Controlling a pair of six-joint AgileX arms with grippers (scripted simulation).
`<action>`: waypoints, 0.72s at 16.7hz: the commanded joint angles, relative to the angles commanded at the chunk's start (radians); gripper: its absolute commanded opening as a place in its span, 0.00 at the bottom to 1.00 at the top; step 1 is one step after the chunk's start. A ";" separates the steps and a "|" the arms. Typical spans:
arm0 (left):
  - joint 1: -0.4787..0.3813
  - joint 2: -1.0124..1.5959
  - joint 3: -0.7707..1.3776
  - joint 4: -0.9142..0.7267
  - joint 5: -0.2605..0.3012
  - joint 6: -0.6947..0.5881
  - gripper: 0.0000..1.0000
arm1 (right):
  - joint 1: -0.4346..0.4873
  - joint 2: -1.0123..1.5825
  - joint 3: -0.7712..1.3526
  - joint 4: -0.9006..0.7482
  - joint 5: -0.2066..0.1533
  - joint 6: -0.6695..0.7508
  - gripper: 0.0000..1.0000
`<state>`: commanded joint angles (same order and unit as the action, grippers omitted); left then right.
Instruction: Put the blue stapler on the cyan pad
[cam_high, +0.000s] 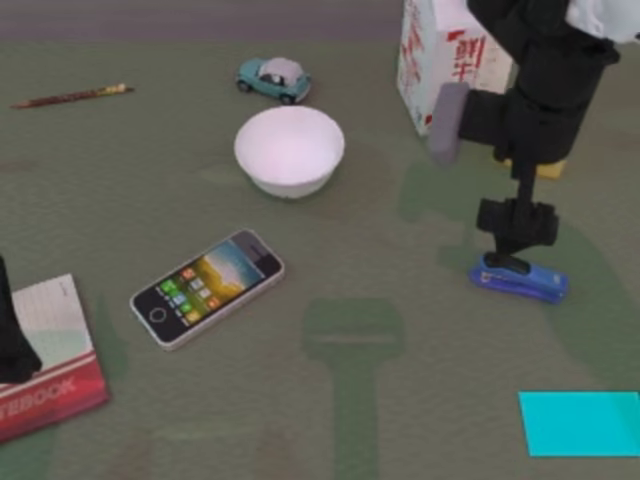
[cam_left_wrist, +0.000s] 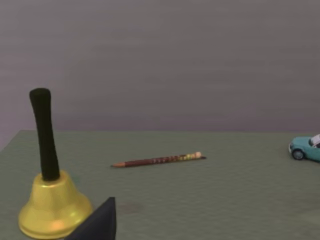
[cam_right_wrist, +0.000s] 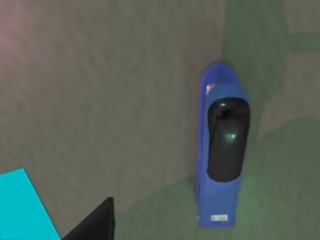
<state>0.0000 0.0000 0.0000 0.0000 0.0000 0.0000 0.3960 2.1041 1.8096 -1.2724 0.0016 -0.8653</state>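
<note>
The right end effector (cam_high: 514, 232) is hovering over the blue stapler (cam_high: 520, 279) near the worktop's right edge; I cannot tell its finger spread. An off-centre grip risks tipping it short of the cyan pad (cam_high: 579, 423).

Overhead camera on the whole table (cam_high: 330, 420); right wrist close above the blue stapler (cam_right_wrist: 222, 150), shared with overhead.

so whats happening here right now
The right gripper is over one end of the blue stapler, which lies on the table near the right side. No grasp shows; the right wrist view has the stapler lying flat on the table. The cyan pad sits bare at the near right corner. The left arm is parked at the left edge by a red book.
</note>
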 joint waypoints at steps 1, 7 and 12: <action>0.000 0.000 0.000 0.000 0.000 0.000 1.00 | 0.002 0.008 0.008 -0.005 0.000 -0.004 1.00; 0.000 0.000 0.000 0.000 0.000 0.000 1.00 | -0.002 0.010 -0.009 0.014 0.000 -0.004 1.00; 0.000 0.000 0.000 0.000 0.000 0.000 1.00 | 0.002 0.060 -0.148 0.210 0.000 -0.002 1.00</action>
<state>0.0000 0.0000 0.0000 0.0000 0.0000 0.0000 0.3980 2.1639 1.6611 -1.0625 0.0021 -0.8669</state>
